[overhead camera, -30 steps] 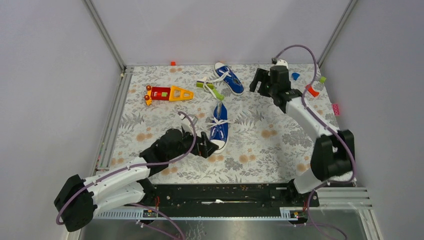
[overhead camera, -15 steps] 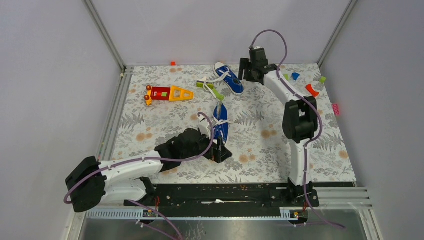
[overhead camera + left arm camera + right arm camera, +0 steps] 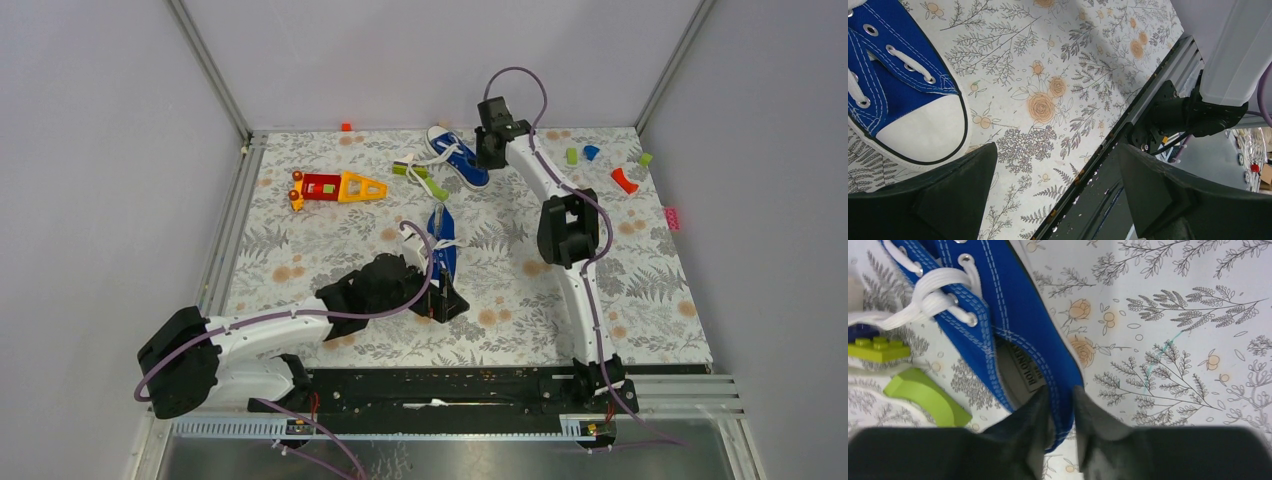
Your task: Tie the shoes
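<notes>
**Top view:**
- The near shoe (image 3: 441,248) has its toe end, at its 6 o'clock, hidden behind the left gripper (image 3: 443,300).
- The right fingers (image 3: 1023,430) are hidden beneath their own wrist.
- The coloured bits (image 3: 624,180) at 2 o'clock on the desk (image 3: 520,280) are too small to identify.

**Left wrist view:**
- The near shoe is cut off at the 9 and 12 o'clock edges.
- The left fingers (image 3: 943,200) are blurred and cut off at 6 o'clock.

**Right wrist view:**
- The far shoe (image 3: 1018,315) has its toe cut off at 12 o'clock.
- The label (image 3: 1021,369) is partly hidden and unreadable.
- The green brick (image 3: 873,349) is cut off at 9 o'clock.
</notes>
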{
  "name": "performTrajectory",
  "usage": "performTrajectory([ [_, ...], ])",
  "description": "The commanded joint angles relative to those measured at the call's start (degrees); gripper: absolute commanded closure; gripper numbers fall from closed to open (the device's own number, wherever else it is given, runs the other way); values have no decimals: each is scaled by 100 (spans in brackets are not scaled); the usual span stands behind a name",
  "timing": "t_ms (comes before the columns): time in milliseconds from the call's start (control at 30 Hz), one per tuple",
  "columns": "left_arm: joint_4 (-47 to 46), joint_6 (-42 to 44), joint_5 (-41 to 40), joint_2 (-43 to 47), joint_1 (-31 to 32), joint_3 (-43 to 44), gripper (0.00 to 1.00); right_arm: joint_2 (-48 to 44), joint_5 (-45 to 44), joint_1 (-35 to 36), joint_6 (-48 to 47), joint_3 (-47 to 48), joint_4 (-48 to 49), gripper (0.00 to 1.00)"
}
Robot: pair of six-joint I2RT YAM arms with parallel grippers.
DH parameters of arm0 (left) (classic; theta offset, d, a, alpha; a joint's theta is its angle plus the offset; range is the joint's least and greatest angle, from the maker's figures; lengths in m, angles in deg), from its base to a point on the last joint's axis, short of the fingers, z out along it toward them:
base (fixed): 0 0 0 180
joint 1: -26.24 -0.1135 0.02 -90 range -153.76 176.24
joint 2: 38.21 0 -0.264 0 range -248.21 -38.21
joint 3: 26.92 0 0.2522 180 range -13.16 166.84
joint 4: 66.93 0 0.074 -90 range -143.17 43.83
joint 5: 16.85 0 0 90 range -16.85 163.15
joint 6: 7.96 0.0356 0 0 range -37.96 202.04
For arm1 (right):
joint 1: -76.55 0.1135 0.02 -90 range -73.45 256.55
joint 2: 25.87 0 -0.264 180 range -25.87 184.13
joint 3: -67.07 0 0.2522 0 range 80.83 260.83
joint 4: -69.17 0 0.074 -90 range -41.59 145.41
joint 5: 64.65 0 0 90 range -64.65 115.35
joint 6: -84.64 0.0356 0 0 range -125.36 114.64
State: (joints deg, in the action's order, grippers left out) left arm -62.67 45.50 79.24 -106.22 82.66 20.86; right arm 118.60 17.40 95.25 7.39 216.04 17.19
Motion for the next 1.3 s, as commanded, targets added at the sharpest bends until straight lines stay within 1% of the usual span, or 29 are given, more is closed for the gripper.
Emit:
performTrajectory([
  [0,-130,-39,42,35,29,265,2,-34,67,38,-210,376,-801,78],
  [33,-123,-39,45,41,31,271,2,-136,149,42,-218,333,-840,86],
  [100,-107,-48,50,41,27,270,2,-447,373,48,-252,122,-845,98],
  [133,-93,-48,57,42,27,272,2,-669,430,52,-270,-36,-865,100],
  [200,-65,-55,58,35,31,282,2,-1210,406,46,-293,-480,-893,100],
  [300,78,-64,90,-115,27,380,2,-2299,198,46,-284,-1482,-741,100],
  [467,267,-39,389,-689,134,858,2,-4225,-489,37,186,-4050,158,100],
  [500,244,-43,439,-834,169,971,2,-4779,-723,37,331,-4588,373,100],
  [633,174,-80,667,-1639,270,1553,2,-6334,-1569,29,1059,-6386,1014,100],
  [767,345,-185,622,-2632,268,2311,2,-7704,-2437,22,1244,-7510,1184,100],
  [900,917,-311,85,-3357,209,3126,2,-8936,-3060,-13,1119,-8048,1169,100],
  [967,1189,-433,-146,-3609,75,3346,2,-9364,-3264,-20,1018,-8108,1014,100],
  [1033,1322,-524,-135,-3820,-169,3511,2,-9616,-3417,-23,1000,-8051,778,100],
  [1133,1622,-529,-156,-4164,-662,3780,2,-10029,-3316,-23,1073,-8011,610,100],
  [1267,2423,-329,-365,-4633,-1266,4353,2,-10398,-2862,-20,1095,-7920,595,100],
])
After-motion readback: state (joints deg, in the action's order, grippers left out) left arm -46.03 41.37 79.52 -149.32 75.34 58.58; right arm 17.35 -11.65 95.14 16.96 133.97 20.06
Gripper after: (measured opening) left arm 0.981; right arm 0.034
